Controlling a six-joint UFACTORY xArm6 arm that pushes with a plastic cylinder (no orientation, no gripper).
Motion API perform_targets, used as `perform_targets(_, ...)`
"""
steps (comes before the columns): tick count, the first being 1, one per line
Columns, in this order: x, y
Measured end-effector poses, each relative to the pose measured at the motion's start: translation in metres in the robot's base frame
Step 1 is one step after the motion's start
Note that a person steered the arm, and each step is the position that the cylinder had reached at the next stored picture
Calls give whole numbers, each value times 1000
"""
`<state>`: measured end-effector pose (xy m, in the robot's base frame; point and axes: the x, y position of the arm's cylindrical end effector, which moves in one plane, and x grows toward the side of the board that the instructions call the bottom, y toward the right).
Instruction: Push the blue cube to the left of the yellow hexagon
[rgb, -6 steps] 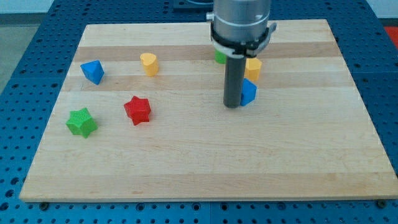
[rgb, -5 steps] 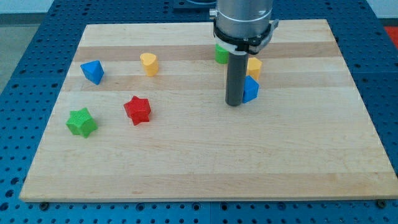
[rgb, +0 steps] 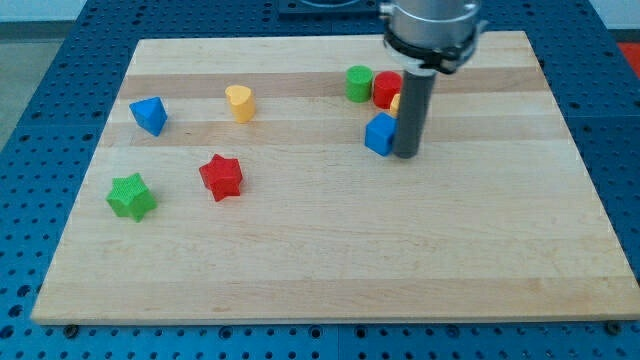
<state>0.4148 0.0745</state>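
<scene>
The blue cube (rgb: 379, 133) sits right of the board's middle, toward the view's top. My tip (rgb: 405, 153) rests against the cube's right side. The rod hides nearly all of the yellow hexagon (rgb: 396, 102); only a sliver shows just left of the rod, above the cube.
A red cylinder (rgb: 387, 89) and a green cylinder (rgb: 359, 83) stand above the cube. A yellow heart (rgb: 239, 102), a blue triangular block (rgb: 149, 115), a red star (rgb: 221, 176) and a green star (rgb: 131, 195) lie to the view's left on the wooden board (rgb: 330, 260).
My tip has gone from the cube's left side to its right side. The blue cube has shifted left and up a little. The red cylinder has come into view.
</scene>
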Motion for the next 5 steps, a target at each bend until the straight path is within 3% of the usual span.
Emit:
perform_targets(1,4,-9)
perform_targets(2,41,-9)
perform_targets(5,77,-144)
